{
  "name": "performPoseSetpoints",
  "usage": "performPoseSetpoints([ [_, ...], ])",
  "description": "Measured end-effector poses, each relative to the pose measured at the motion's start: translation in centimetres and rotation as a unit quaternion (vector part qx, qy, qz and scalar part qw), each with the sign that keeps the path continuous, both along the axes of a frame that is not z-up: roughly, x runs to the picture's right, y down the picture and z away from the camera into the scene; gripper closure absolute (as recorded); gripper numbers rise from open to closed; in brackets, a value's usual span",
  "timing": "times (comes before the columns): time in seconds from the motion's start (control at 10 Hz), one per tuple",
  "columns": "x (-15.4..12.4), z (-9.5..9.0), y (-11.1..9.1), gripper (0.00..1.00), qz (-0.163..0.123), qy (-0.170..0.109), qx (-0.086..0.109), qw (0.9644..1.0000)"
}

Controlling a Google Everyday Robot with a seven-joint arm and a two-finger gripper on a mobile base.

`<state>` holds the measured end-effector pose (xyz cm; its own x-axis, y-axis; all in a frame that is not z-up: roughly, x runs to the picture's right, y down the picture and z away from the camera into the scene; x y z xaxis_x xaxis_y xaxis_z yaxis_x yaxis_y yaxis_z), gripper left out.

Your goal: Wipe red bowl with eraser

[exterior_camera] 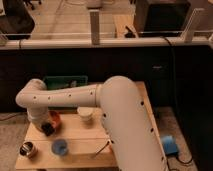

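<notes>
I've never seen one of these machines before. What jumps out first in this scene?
The huge white arm dominates, reaching from the lower right across the wooden table to the left. Its gripper sits low at the red bowl near the table's left edge. Nearer the camera stand a blue cup and a shiny metal cup.

Pale wood table, shiny metal cup, smooth white arm, gripper at red bowl

Office-style lab (glass partition, wooden table, black cable)
</notes>
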<state>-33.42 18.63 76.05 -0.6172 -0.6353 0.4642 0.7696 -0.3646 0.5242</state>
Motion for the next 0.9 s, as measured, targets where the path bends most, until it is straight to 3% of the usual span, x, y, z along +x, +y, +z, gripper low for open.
performPoseSetpoints([
  [0.2,2.0,0.4,-0.9,1.0,0.019,0.016,0.017,0.9995],
  [0.6,2.9,1.8,-3.3,1.0,0.041,0.028,0.037,0.9981],
  [0.9,1.2,3.2,-4.7,1.0,0.038,0.02,0.038,0.9984],
])
